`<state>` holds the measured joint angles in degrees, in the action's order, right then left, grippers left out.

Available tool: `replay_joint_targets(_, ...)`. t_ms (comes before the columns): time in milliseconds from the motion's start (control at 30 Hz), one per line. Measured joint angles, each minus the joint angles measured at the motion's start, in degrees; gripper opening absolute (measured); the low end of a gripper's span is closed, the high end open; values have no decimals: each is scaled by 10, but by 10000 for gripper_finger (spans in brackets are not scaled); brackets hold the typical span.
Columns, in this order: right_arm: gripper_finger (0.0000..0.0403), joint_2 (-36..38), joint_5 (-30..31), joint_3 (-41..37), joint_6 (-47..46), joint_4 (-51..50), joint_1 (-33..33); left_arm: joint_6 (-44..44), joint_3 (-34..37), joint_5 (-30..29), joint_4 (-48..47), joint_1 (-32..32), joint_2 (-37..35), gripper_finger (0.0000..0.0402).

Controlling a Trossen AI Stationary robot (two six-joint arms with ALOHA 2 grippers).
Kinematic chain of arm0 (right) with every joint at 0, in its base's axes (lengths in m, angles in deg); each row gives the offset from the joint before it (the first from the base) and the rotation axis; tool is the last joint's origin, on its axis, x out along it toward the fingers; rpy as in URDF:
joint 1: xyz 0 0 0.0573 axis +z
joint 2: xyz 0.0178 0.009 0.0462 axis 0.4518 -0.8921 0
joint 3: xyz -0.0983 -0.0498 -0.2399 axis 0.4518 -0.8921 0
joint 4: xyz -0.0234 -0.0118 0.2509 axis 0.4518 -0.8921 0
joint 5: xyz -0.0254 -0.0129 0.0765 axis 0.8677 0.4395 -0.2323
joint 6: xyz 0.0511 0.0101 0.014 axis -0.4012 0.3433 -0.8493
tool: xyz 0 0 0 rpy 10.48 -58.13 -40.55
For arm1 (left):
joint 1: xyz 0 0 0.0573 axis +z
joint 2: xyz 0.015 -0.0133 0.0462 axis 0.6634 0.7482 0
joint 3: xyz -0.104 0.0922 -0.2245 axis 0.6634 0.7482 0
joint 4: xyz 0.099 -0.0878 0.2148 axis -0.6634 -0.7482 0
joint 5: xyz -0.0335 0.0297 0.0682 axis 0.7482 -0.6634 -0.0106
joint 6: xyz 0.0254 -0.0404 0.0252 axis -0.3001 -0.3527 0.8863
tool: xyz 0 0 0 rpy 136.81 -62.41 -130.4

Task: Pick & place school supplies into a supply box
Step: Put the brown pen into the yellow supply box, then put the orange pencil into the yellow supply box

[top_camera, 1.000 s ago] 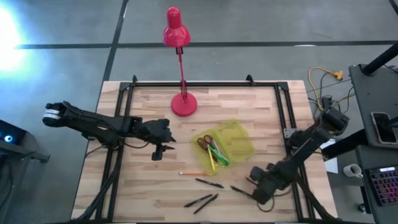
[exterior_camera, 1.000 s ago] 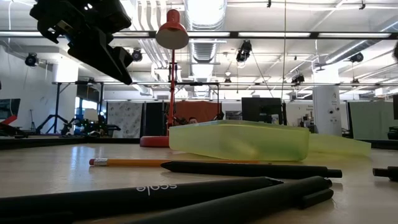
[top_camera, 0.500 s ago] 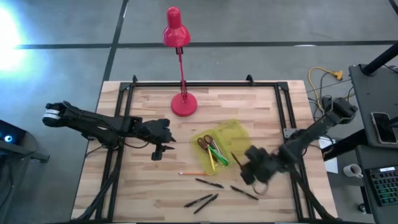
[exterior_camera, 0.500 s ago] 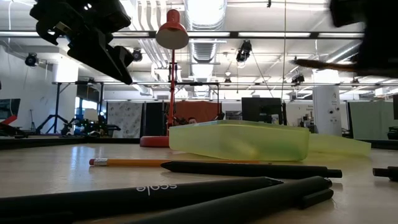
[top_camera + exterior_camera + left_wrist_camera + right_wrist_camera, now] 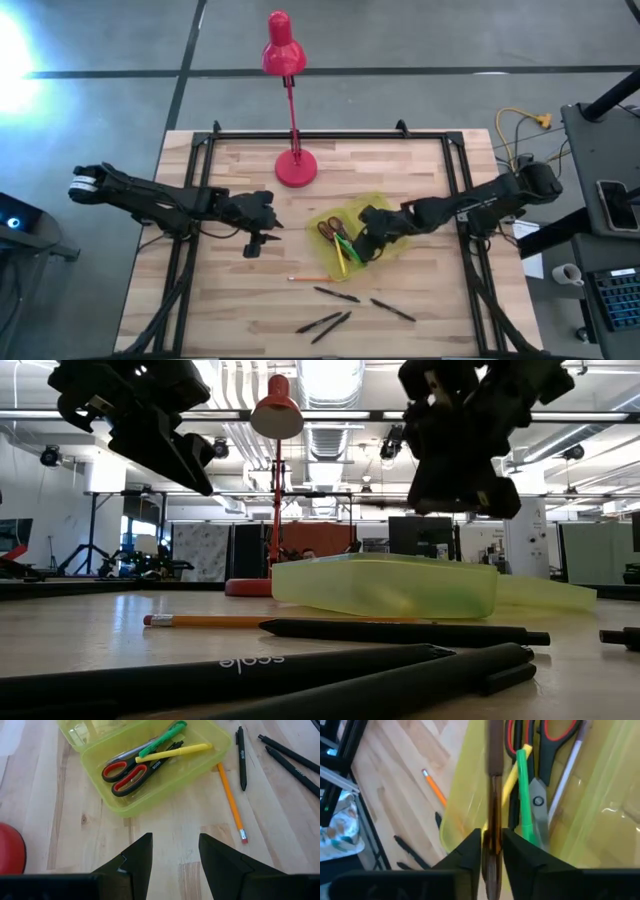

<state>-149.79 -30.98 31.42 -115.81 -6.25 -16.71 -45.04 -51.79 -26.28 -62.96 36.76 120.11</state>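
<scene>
Two arms are over the worktop, and we see the right gripper hovering above the supply box near the middle of the table, its fingers pinching a dark pen over the scissors, green marker and yellow marker already inside. Our left gripper waits toward the left edge with jaws spread. Four black pens and an orange pencil lie near the front edge.
</scene>
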Motion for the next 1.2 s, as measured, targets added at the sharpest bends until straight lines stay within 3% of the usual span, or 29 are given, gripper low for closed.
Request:
replay_joint_targets(233,143,14,8,0,-15,3,4,15,0,0,0,0,0,145)
replay_joint_targets(433,175,36,22,1,-17,-37,16,14,0,0,2,0,0,145)
replay_joint_targets(500,177,45,23,1,-17,-71,28,-30,0,3,20,-1,0,145)
replay_joint_targets(633,174,61,25,1,-20,-150,67,-208,-13,20,47,-6,0,145)
replay_joint_targets(767,169,65,40,1,-67,-214,127,-279,-15,17,86,-6,6,145)
replay_joint_targets(1033,169,64,121,-2,-233,-272,261,-261,-17,14,141,-27,16,145)
replay_joint_targets(1200,169,64,134,-16,-331,-285,327,-210,-14,-1,125,-89,43,145)
